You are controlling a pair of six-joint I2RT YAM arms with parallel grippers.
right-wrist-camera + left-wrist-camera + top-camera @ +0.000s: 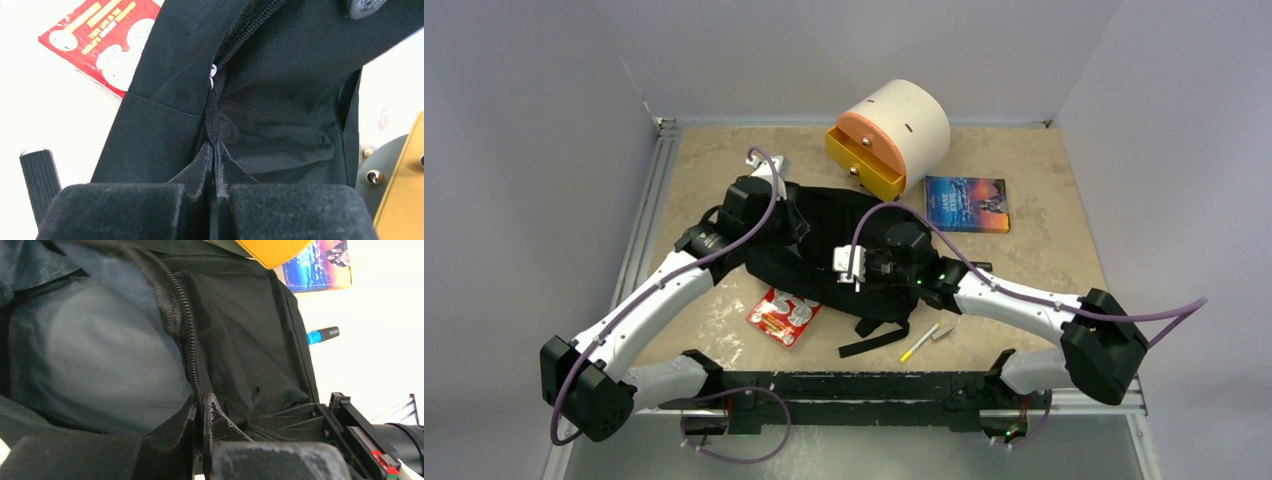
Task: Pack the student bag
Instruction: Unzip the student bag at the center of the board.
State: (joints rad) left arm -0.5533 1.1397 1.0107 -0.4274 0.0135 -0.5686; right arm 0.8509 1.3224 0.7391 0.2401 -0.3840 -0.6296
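The black student bag (824,245) lies in the middle of the table. My left gripper (776,195) is shut on the bag's zipper edge (192,365) at its far left side, beside the blue-grey lining (95,350). My right gripper (856,265) is shut on the black zipper pull strap (212,117) at the bag's near side, just below the small metal slider ring (213,75).
A cream drawer box (894,135) with orange-yellow front stands behind the bag. A book (966,204) lies to its right. A red card pack (784,316) lies near the bag's front left; a yellow pen (921,342) and a loose black strap (874,343) lie front right. A blue-tipped marker (322,334) lies right of the bag.
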